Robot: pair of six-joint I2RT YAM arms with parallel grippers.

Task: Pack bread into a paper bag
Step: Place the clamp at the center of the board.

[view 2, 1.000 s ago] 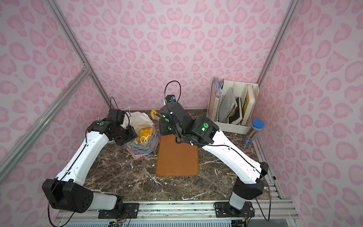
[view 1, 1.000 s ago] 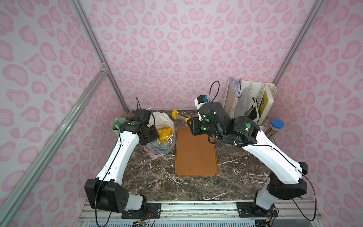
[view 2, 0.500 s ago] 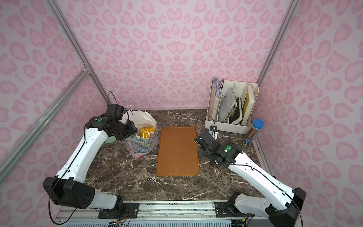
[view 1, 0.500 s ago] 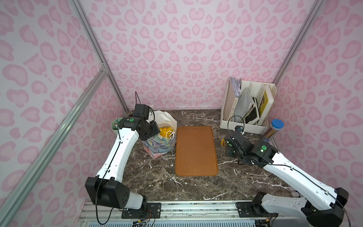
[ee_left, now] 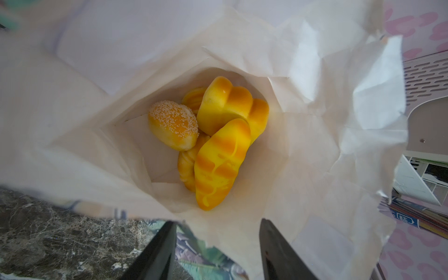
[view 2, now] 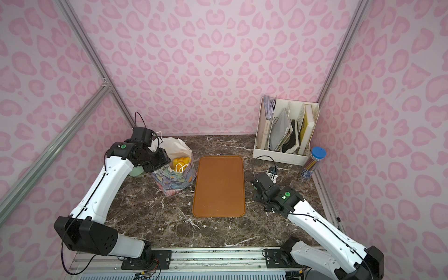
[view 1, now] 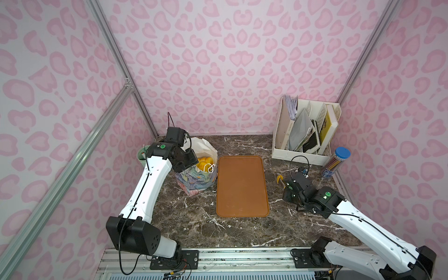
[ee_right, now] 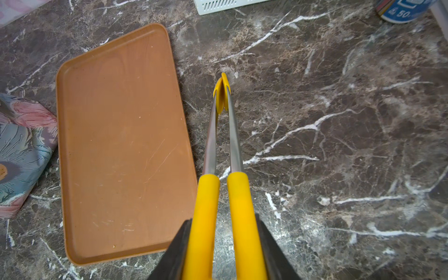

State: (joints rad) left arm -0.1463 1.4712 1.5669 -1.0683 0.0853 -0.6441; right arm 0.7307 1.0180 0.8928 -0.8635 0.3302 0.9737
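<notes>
Bimanual tabletop cell, marble table (ee_right: 339,145). The paper bag (view 1: 196,180) stands upright at the robot's left of the brown tray (view 1: 241,186), just beside its long edge, mouth open and white inside showing. All the visible bread (ee_left: 225,109) lies at the bottom of the bag: a sprinkle-topped bun (ee_left: 173,124), a lobed loaf (ee_left: 230,106) and a striped roll (ee_left: 220,164) on top, with two more pieces partly covered beneath them.

The left gripper (ee_left: 217,221) is at the bag's rim with its jaws well apart, one finger outside over the floral print and the other over the white lining. Whether either presses the paper cannot be told.

The right gripper (ee_right: 223,220) is closed on the yellow handles of the tongs (ee_right: 238,194), whose yellow tips meet over the table near the tray's other long edge.

A file rack (view 1: 305,135) stands at the back right, with a pencil tube (view 1: 335,162) beside it. The tube's blue label reads "50" in the right wrist view, and the rest is cut off. A green cup (view 1: 141,155) sits behind the left arm.
</notes>
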